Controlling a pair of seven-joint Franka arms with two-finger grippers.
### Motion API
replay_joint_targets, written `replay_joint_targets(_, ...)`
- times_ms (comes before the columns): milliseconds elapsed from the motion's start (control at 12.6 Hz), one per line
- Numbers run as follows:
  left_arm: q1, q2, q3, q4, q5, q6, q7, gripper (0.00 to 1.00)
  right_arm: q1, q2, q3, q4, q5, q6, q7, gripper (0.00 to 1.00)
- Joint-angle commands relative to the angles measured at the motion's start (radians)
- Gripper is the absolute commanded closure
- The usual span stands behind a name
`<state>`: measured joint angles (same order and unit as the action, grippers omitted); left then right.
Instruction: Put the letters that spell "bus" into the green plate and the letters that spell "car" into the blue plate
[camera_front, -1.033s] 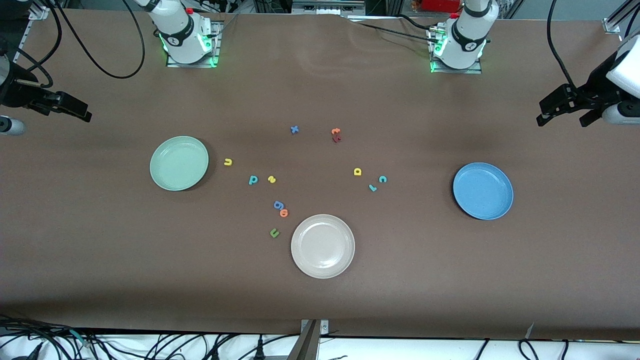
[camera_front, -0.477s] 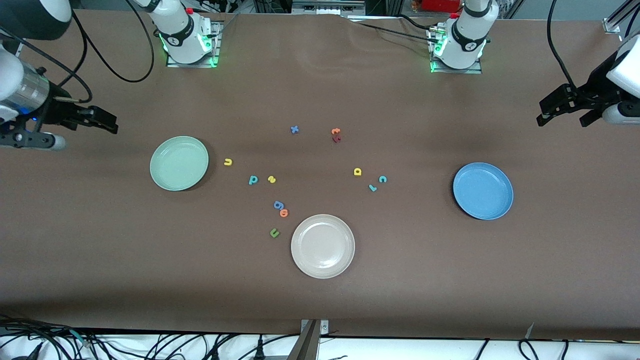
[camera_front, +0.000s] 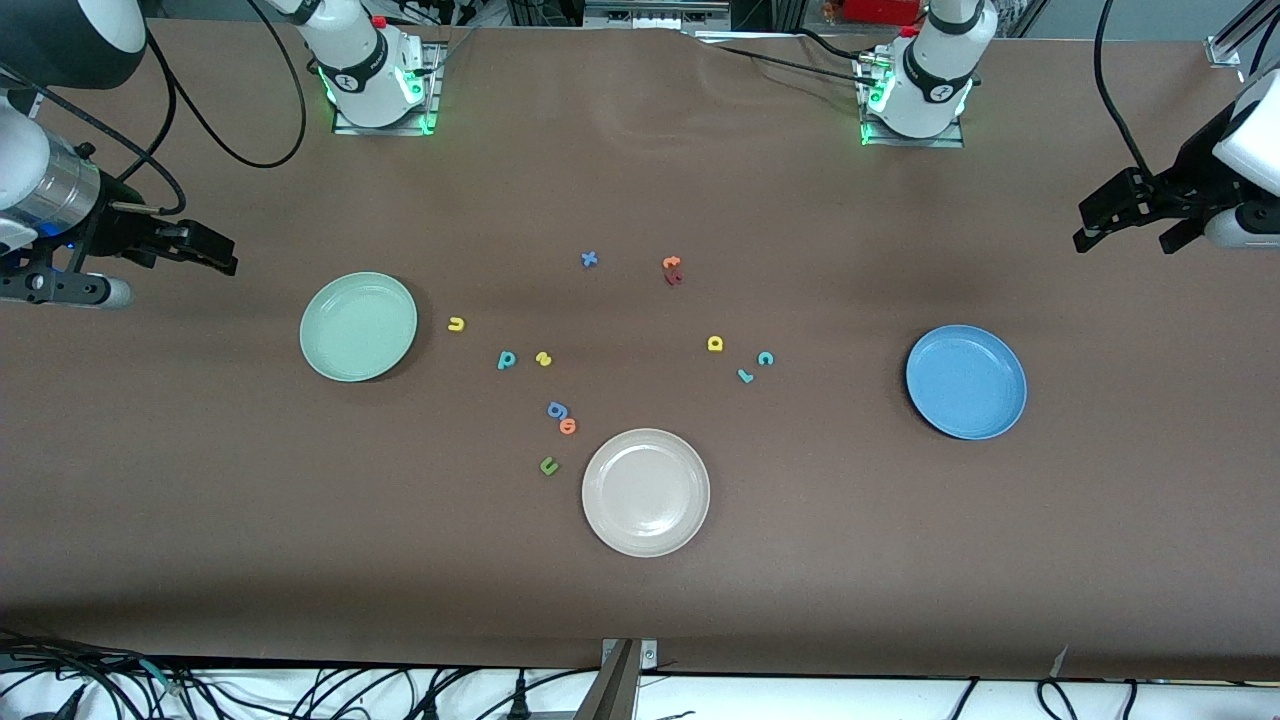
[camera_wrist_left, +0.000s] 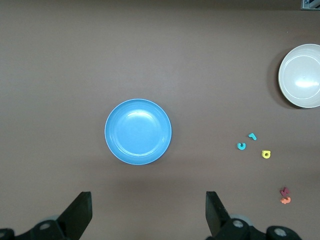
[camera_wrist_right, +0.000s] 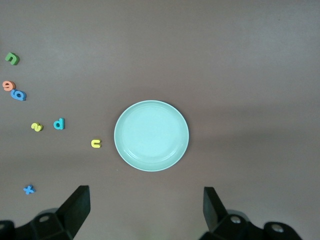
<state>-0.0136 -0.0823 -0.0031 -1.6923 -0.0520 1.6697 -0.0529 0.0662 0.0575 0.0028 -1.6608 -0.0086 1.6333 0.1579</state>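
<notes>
i see my right gripper (camera_front: 215, 252) spread wide and empty, up over bare table toward the right arm's end from the green plate (camera_front: 358, 326); left gripper (camera_front: 1125, 213) equally wide, holding nothing, waiting off past the blue plate (camera_front: 966, 381); b (camera_front: 507, 360), u (camera_front: 456, 323), s (camera_front: 543, 358) lie beside the green plate; c (camera_front: 765, 358), a (camera_front: 715, 343), r (camera_front: 745, 376) lie toward the blue plate.

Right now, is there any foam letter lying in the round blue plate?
No, the round mid-blue plate shows only its bare inside, and the teal foam c lies on the brown table beside it.
</notes>
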Motion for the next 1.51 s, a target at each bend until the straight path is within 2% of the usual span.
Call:
replay_joint_targets(0, -0.002, 0.002, 0.002, 0.020, -0.003, -0.016, 0.019, 0.00, 0.055, 0.048, 0.000, -0.002, 0.009, 0.062, 0.040, 0.00)
replay_joint_targets(397, -0.002, 0.001, 0.002, 0.020, -0.003, -0.016, 0.019, 0.00, 0.185, 0.166, 0.000, -0.002, 0.007, 0.181, 0.282, 0.00)
replay_joint_targets(874, -0.005, 0.001, 0.000, 0.020, -0.003, -0.016, 0.010, 0.00, 0.230, 0.228, -0.001, -0.022, 0.007, 0.259, 0.394, 0.00)
replay_joint_targets(1430, -0.005, 0.016, 0.002, 0.019, -0.006, -0.016, -0.001, 0.00, 0.285, 0.232, 0.009, -0.264, 0.007, 0.520, 0.620, 0.00)
